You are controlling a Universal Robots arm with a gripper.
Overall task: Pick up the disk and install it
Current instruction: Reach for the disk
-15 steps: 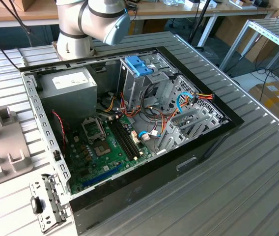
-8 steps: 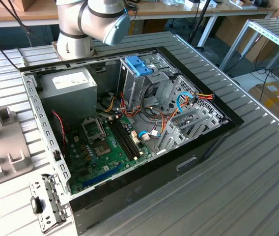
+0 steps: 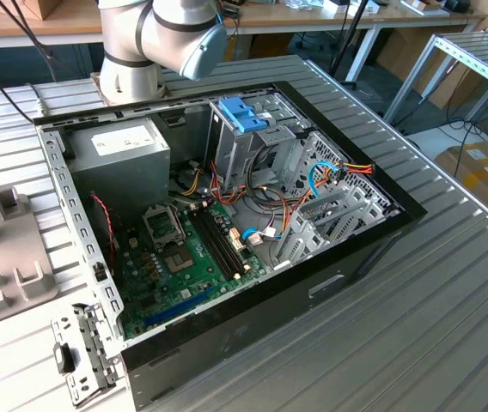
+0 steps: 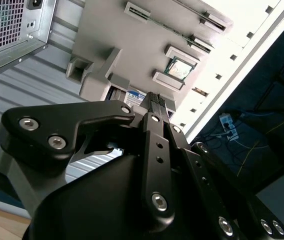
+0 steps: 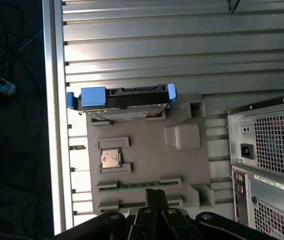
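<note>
The disk (image 5: 121,97), grey metal with light-blue side rails, stands on edge in a slot at one end of a grey fixture tray (image 5: 182,165). My gripper (image 5: 155,196) hangs above the middle of that tray, apart from the disk. Its two black fingers are pressed together with nothing between them. In the second wrist view the gripper (image 4: 157,101) points toward the tray, and a labelled piece of the disk (image 4: 133,96) peeks out just behind the fingertips (image 4: 151,98).
A processor chip (image 5: 110,159) lies in a tray pocket. The open computer case (image 3: 381,249) lies flat on the ribbed metal table (image 3: 450,326), with a drive cage carrying a bright-blue bracket (image 3: 242,112). The arm's base (image 3: 128,64) stands behind the case. The table edge (image 5: 54,125) runs beside the tray.
</note>
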